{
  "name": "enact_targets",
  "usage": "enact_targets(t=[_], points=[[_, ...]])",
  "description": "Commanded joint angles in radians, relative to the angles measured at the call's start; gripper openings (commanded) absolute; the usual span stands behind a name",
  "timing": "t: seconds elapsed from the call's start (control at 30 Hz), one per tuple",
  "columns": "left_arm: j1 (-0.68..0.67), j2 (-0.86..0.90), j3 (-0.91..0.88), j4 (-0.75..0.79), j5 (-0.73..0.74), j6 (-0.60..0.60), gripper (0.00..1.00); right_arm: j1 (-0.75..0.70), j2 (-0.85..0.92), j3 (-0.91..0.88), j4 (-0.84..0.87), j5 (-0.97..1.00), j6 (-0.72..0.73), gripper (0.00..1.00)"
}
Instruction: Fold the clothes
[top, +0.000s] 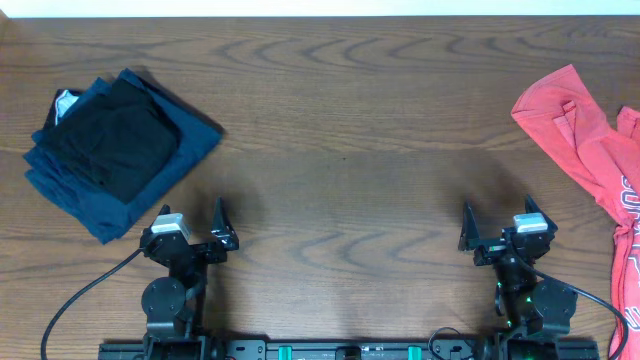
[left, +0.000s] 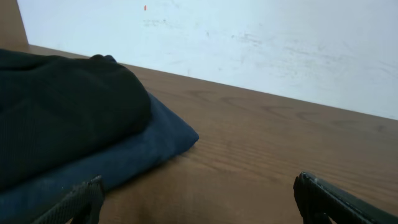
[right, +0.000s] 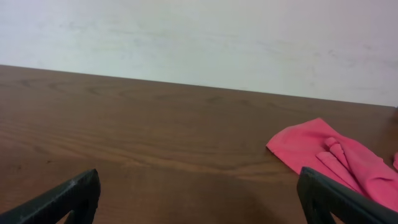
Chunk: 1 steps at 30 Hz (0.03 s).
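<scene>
A folded black garment (top: 112, 140) lies on top of a folded navy one (top: 195, 148) at the table's left side. In the left wrist view the black piece (left: 56, 112) and the navy piece (left: 146, 149) sit just ahead and to the left. My left gripper (top: 192, 215) (left: 199, 186) rests near the front edge, open and empty, a short way from the stack's corner. A crumpled red garment (top: 582, 140) (right: 339, 155) sprawls at the right edge. My right gripper (top: 498, 215) (right: 199, 180) is open and empty, left of the red fabric.
The wooden table (top: 340, 120) spreads between the two piles. Both arm bases and their cables (top: 85, 300) sit at the front edge. A pale wall (right: 199, 43) rises behind the table's far edge.
</scene>
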Motion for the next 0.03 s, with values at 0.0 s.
enact_targets(t=[0.0], points=[[0.003, -0.007, -0.024, -0.027, 0.001, 0.006, 0.98, -0.013, -0.006, -0.003, -0.001, -0.004, -0.008, 0.99]])
